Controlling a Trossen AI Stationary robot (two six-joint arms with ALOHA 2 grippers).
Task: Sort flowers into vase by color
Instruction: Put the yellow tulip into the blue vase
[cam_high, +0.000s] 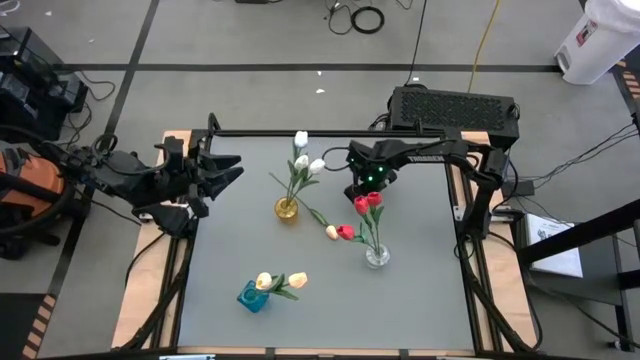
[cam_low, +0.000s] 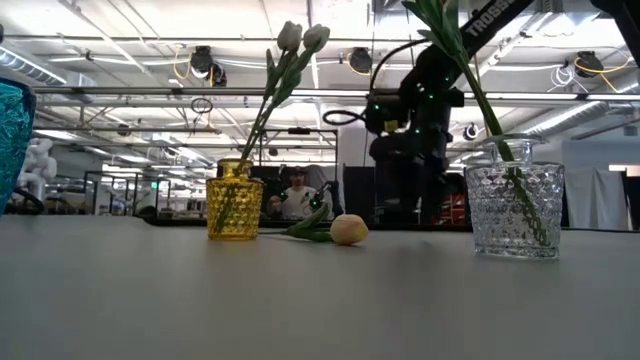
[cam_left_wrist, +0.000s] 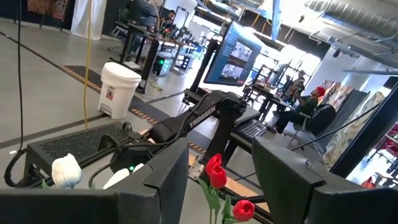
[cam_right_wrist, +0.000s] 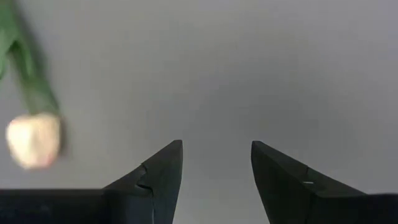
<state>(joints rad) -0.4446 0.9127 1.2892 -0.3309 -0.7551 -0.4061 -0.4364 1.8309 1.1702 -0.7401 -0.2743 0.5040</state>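
Flowers mostly in vases, one loose on desk (cam_high: 420, 300).
Right gripper (cam_right_wrist: 216, 163) hangs above the desk by the red tulips (cam_high: 368, 203), fingers apart, empty; left gripper (cam_high: 228, 172) waits at desk's left edge, fingers apart. Pale tulip (cam_low: 348, 229) lies flat between yellow vase (cam_low: 235, 200) and clear vase (cam_low: 515, 210).

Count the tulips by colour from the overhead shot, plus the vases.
White tulips: 3
Red tulips: 3
Pale yellow tulips: 3, one of them lying loose on the table
Vases: 3, namely amber vase, clear vase, teal vase
Total: 9 tulips, 3 vases
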